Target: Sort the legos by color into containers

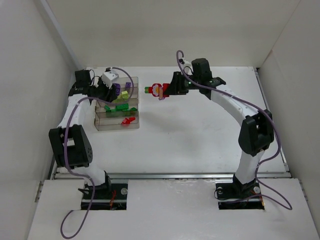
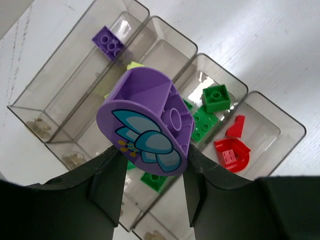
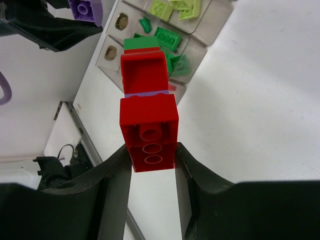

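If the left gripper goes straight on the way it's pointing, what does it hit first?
Most likely the tray: the left gripper, purple disc in its fingers, aims down near the compartment holding lime bricks, though depth leaves the exact compartment uncertain.

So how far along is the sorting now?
Nearly done, it seems. The tray already holds a purple brick, lime bricks, green bricks and red bricks, each colour in its own compartment. In hand: the left gripper grips a purple piece above the tray, the right gripper a red stack off to its side. Left: dropping those two in; no other loose bricks show.
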Controlling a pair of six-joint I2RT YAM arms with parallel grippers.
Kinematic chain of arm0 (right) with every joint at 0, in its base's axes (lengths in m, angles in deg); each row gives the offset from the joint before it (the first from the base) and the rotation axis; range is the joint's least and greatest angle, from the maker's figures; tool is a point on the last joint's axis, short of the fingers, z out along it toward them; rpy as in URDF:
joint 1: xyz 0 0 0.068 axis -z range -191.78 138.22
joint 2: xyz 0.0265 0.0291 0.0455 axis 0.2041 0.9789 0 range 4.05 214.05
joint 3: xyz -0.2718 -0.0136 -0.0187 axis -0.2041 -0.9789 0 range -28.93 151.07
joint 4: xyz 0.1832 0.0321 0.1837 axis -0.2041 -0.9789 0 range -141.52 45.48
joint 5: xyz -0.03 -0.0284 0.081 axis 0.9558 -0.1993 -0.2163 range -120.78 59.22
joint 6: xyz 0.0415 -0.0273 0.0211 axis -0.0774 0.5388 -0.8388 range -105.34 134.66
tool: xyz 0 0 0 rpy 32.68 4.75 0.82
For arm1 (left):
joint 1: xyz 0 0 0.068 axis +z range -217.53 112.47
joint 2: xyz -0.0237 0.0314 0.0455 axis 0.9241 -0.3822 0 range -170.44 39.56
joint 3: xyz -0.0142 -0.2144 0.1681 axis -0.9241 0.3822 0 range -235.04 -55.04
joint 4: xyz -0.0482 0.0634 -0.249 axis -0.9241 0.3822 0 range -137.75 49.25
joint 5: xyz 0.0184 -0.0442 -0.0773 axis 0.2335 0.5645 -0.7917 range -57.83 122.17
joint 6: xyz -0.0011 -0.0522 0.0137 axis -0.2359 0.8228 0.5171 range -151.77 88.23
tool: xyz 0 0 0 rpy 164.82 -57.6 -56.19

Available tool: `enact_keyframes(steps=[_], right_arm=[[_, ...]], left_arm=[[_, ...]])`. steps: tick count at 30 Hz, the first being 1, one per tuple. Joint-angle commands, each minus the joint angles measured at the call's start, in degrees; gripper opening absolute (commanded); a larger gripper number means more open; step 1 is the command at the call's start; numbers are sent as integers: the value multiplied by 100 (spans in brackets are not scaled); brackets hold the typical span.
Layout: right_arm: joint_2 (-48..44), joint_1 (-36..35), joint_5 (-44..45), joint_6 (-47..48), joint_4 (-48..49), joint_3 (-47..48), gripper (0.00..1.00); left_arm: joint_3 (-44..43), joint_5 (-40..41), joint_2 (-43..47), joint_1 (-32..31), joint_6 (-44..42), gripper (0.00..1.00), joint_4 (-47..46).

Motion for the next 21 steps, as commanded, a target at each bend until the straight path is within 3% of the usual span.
enact_keyframes(steps=[1, 5, 13, 21], right_arm=[[-316, 237, 15, 145, 438, -56, 0], [-369, 291, 67, 145, 438, -57, 0], [-369, 343, 278, 206, 272, 215, 0], [-255, 449, 533, 268, 86, 444, 0]], left_arm=[[-623, -656, -381, 67, 294, 0, 414], [-826, -658, -777, 67, 908, 0, 223], [-1843, 757, -1859, 67, 2227, 0, -955], [-2863, 872, -2931, -56, 2484, 0, -1316]])
